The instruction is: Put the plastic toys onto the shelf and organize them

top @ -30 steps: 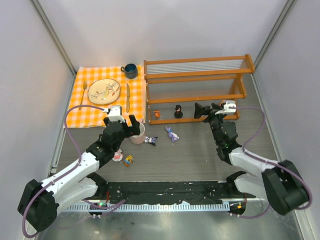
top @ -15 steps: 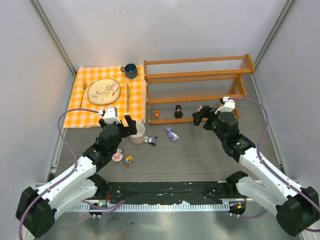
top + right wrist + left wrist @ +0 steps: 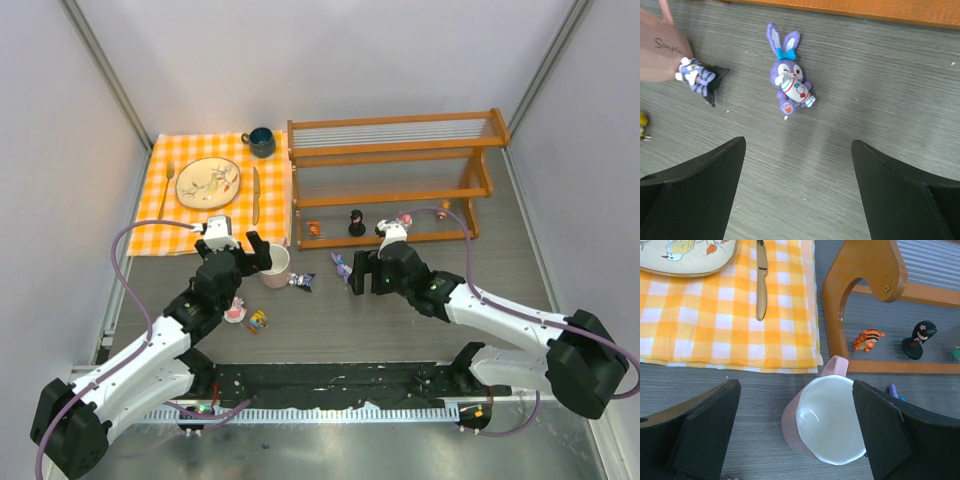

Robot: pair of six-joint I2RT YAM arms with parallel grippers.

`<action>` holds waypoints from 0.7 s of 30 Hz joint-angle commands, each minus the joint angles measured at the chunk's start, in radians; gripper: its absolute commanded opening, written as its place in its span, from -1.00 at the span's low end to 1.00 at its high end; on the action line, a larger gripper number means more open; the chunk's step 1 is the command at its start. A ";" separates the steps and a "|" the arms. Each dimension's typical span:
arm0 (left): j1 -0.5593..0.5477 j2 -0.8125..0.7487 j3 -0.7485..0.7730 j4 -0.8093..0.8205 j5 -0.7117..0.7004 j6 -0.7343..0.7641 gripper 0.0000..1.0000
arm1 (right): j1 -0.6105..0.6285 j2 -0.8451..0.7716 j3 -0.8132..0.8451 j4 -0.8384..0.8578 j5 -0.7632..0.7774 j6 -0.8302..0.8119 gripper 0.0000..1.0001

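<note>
The shelf (image 3: 392,150) stands at the back centre. Its lower rail holds an orange tiger toy (image 3: 314,229), a black figurine (image 3: 357,222) and a pink toy (image 3: 405,218). On the table lie a purple bunny (image 3: 343,267), a purple-black toy (image 3: 302,281), a pink-white toy (image 3: 235,312) and a yellow-orange toy (image 3: 258,320). My right gripper (image 3: 366,272) is open and empty, hovering just near the bunny (image 3: 789,85). My left gripper (image 3: 240,250) is open and empty above the pink mug (image 3: 827,420). The left wrist view shows the tiger (image 3: 867,339) and black figurine (image 3: 920,337).
An orange checked cloth (image 3: 165,225) at the back left carries a plate (image 3: 208,182), a fork and a knife (image 3: 255,195). A dark blue cup (image 3: 261,142) stands by the shelf's left end. The pink mug (image 3: 275,266) stands beside the purple-black toy (image 3: 697,80).
My right gripper has drawn back from the shelf's lower rail and swung left to the purple bunny; a pink toy now stands on the rail. The left arm has barely moved.
</note>
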 commanded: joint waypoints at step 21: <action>-0.003 -0.002 0.002 0.038 -0.017 0.003 1.00 | -0.168 0.390 0.326 -0.029 -0.361 -0.390 0.61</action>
